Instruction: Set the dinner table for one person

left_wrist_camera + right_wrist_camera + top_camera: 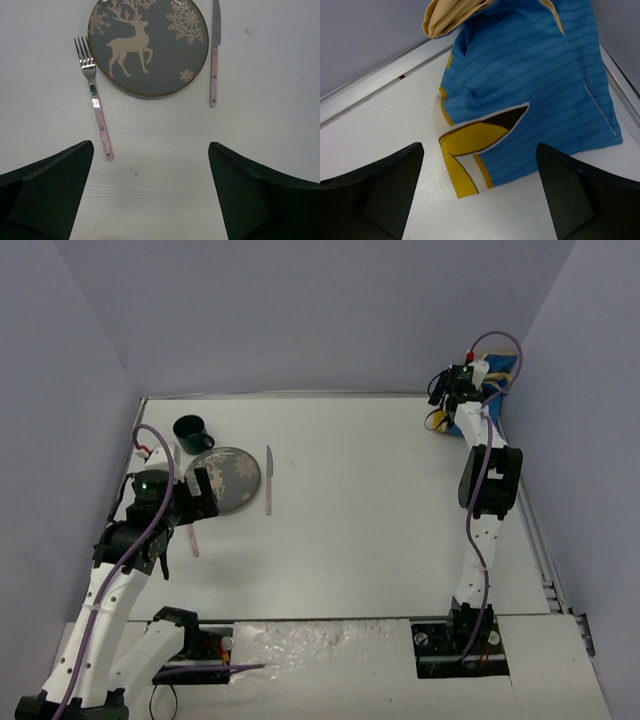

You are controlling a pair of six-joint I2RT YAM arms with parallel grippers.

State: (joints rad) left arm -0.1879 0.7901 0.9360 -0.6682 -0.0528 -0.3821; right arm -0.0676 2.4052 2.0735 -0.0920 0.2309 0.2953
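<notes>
On the table (380, 530), left side, we see a dark plate (150, 50) with a pale reindeer and snowflakes. Fork (94, 95) lies just left of it and knife (214, 60) just right of it. Both are roughly parallel, pink handles toward the arm bases. The knife is clearly apart from the rim. The fork tines sit right by it and we cannot tell if they touch. The fork lies a bit nearer the bases than the knife. A dark mug (192, 432) stands upright just beyond the plate's far-left edge.

Left claw (151, 146) hovers over the near side of that setting, fingers spread wide, bare table and the end of the fork's handle between them, pinching nothing. From the top camera it overlaps the plate's left rim.

The right arm is stretched to the far right corner. Right claw (477, 150) hangs over the cloth (530, 75), fingers also spread wide, one on each side of the cloth's near corner, no grip on it. The cloth is blue striped with a yellow, white and black print. It is bunched in that corner by the walls, with a tan underside folded up at its far end.

The table itself is white and runs from the arm bases to the back wall. Metal edging shows along its far and right sides. Setting and cloth are well apart, on opposite sides.
</notes>
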